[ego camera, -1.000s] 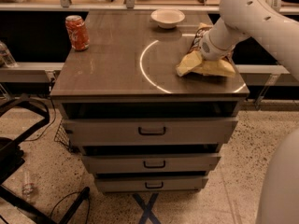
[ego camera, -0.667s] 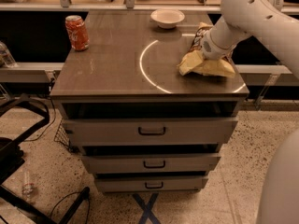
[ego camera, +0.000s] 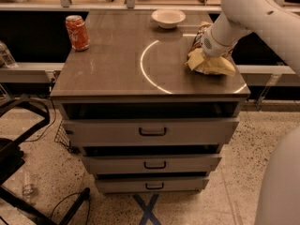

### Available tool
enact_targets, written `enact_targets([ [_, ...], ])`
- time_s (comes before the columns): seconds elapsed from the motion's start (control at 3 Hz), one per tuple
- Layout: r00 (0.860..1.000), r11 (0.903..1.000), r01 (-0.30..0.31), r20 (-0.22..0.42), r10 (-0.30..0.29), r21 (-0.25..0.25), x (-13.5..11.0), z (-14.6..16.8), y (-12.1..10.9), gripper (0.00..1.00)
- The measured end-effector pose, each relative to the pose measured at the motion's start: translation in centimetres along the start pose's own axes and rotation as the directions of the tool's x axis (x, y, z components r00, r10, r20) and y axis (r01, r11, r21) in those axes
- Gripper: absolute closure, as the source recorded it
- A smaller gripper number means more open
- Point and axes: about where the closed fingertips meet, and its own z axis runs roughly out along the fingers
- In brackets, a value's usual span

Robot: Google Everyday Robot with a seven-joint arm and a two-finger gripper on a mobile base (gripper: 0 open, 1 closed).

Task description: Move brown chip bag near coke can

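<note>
The brown chip bag (ego camera: 214, 65) lies crumpled at the right edge of the cabinet top (ego camera: 108, 69). Its pale yellow-tan part shows, and its dark top (ego camera: 202, 29) peeks out behind the arm. My gripper (ego camera: 205, 48) is down on the bag's middle, with the white arm coming in from the upper right and hiding the contact. The coke can (ego camera: 77, 33) stands upright at the far left corner of the top, well apart from the bag.
A small white bowl (ego camera: 168, 18) sits at the back centre. A clear bottle (ego camera: 5, 55) stands on a lower ledge at the left. The cabinet has three partly open drawers (ego camera: 152, 131). A black frame (ego camera: 18, 144) and cables lie on the floor at the left.
The gripper has closed without moving from its place. The bag's left end is drawn in. The can and the bowl have not moved.
</note>
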Motion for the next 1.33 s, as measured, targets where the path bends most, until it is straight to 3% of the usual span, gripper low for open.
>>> enact_targets([
  [0.67, 1.000, 1.0000, 0.007, 0.009, -0.007, 0.006, -0.2, -0.5, 0.0, 1.00],
  [1.0, 0.986, 0.9915, 0.087, 0.133, -0.099, 0.097, -2.2, -7.5, 0.0, 1.00],
  [1.33, 0.955, 0.9743, 0.137, 0.236, -0.177, 0.179, -3.7, -14.5, -0.3, 1.00],
])
